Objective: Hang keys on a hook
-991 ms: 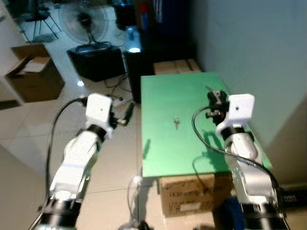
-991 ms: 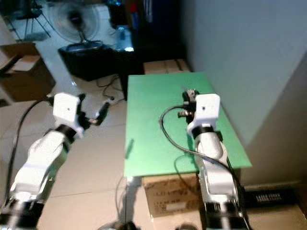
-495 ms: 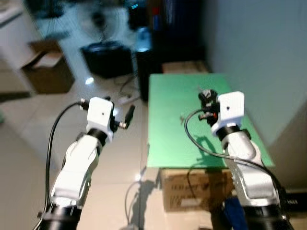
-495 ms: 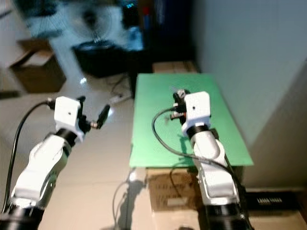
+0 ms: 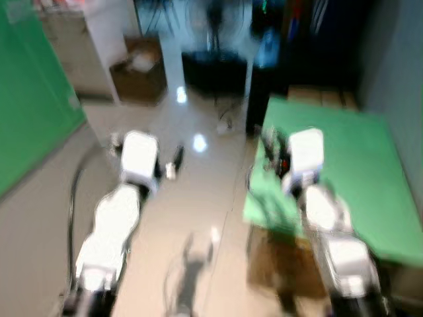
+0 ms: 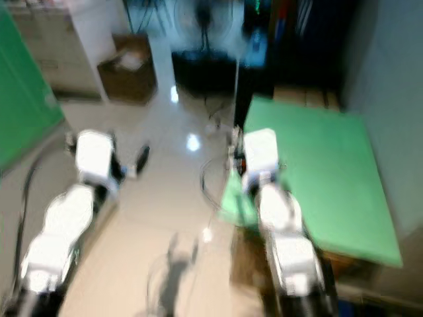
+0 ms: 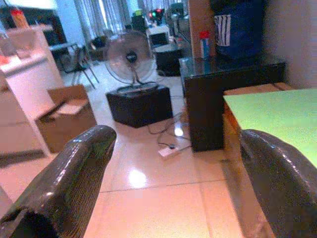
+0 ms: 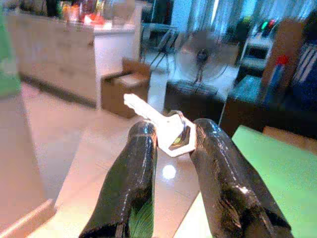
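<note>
In the right wrist view a silver key (image 8: 148,111) with its ring is pinched between the two black fingers of my right gripper (image 8: 173,130), its blade pointing out past the tips. The blurred eye views show that gripper (image 5: 269,142) raised at the near left edge of the green table (image 5: 344,152). My left gripper (image 5: 173,158) hangs over the tiled floor to the left of the table. Its fingers (image 7: 89,148) stand wide apart in the left wrist view, holding nothing. I cannot make out a hook.
A green panel (image 5: 26,99) stands at the far left. Ahead are a brown cardboard box (image 5: 142,72), a floor fan (image 7: 131,52) on a black case (image 7: 141,104), a dark cabinet (image 7: 223,84) and a white counter (image 8: 119,49). Glossy tiled floor (image 5: 198,198) lies in between.
The whole picture has swung to the left and blurred, so the camera turned: the table now lies to the right and a green panel has come in at the left. Both arms have shifted and turned a little.
</note>
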Robot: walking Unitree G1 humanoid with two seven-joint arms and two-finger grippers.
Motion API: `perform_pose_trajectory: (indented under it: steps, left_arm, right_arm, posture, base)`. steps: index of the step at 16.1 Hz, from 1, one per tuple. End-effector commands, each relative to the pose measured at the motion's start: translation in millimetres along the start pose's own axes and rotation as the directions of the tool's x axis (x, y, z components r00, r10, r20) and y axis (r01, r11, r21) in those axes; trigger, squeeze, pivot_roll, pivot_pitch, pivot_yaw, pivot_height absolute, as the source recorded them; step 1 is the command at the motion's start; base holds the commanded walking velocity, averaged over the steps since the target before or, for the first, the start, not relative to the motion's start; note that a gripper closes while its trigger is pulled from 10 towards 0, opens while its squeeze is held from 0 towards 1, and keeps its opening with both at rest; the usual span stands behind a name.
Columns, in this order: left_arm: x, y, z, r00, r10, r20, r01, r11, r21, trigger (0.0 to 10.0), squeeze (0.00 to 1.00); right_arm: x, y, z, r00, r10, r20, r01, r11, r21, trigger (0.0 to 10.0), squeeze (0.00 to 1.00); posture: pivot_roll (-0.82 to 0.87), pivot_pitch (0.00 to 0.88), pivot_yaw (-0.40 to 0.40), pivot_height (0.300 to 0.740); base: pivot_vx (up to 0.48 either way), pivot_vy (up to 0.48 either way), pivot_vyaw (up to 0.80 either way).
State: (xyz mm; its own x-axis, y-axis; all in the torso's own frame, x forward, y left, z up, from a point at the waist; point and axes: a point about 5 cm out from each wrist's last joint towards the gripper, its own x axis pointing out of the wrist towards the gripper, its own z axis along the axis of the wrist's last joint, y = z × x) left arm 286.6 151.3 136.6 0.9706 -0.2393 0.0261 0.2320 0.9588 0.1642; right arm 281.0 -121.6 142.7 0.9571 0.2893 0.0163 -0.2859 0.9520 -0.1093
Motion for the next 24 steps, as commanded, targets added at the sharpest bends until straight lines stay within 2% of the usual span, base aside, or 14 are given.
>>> perform_pose_trajectory:
  steps: [1, 3, 6, 10, 15, 16, 24]
  left_arm:
    - [1.3, -3.5, 2, 1.0, 0.008, 0.006, -0.008, 1.0, 0.013, 10.0, 0.0]
    - [-4.0, -8.0, -7, 0.999, 0.031, -0.022, -0.031, 1.0, -0.002, 10.0, 0.0]
    - [-9.4, -6.2, -11, 0.999, 0.035, -0.032, -0.035, 0.999, -0.015, 10.0, 0.0]
    - [-7.8, -8.3, -14, 0.998, 0.051, -0.031, -0.052, 0.998, -0.034, 10.0, 0.0]
    - [-7.1, -16.7, -18, 0.999, 0.007, -0.045, -0.008, 1.0, -0.013, 10.0, 0.0]
    - [-10.3, -21.5, -18, 0.999, -0.014, -0.041, 0.014, 1.0, -0.013, 10.0, 0.0]
    - [-11.8, -19.3, -19, 0.999, -0.023, -0.043, 0.023, 1.0, 0.002, 10.0, 0.0]
  right_arm:
    - [0.0, -1.7, 0, 1.0, 0.016, -0.009, -0.016, 1.0, -0.003, 10.0, 0.0]
    - [-5.2, -1.8, -16, 0.998, 0.009, -0.069, -0.007, 1.0, 0.024, 10.0, 0.0]
    - [-9.4, -7.4, -30, 0.992, -0.027, -0.125, 0.031, 0.999, 0.03, 10.0, 0.0]
    - [-10.4, -6.6, -34, 0.99, -0.022, -0.138, 0.026, 0.999, 0.027, 10.0, 0.0]
    - [-18.4, -10.9, -43, 0.985, -0.036, -0.166, 0.041, 0.999, 0.028, 10.0, 0.0]
    - [-19.1, -12.9, -48, 0.983, -0.039, -0.181, 0.045, 0.998, 0.032, 10.0, 0.0]
    - [-18.7, -5.7, -55, 0.982, -0.018, -0.19, 0.026, 0.999, 0.042, 10.0, 0.0]
  posture:
    - [-0.08, 0.0, 0.065, 0.74]
    - [-0.08, 0.0, 0.052, 0.74]
    - [-0.06, 0.0, 0.038, 0.74]
    - [-0.09, 0.0, 0.042, 0.74]
    - [-0.08, 0.0, 0.032, 0.74]
    - [-0.06, 0.0, 0.022, 0.74]
    - [-0.06, 0.0, 0.046, 0.74]
  base:
    - [0.0, 0.0, 0.8]
    - [0.0, 0.0, 0.8]
    - [0.0, 0.0, 0.8]
    - [0.0, 0.0, 0.8]
    - [0.0, 0.0, 0.8]
    - [0.24, 0.0, 0.8]
    - [0.32, 0.0, 0.8]
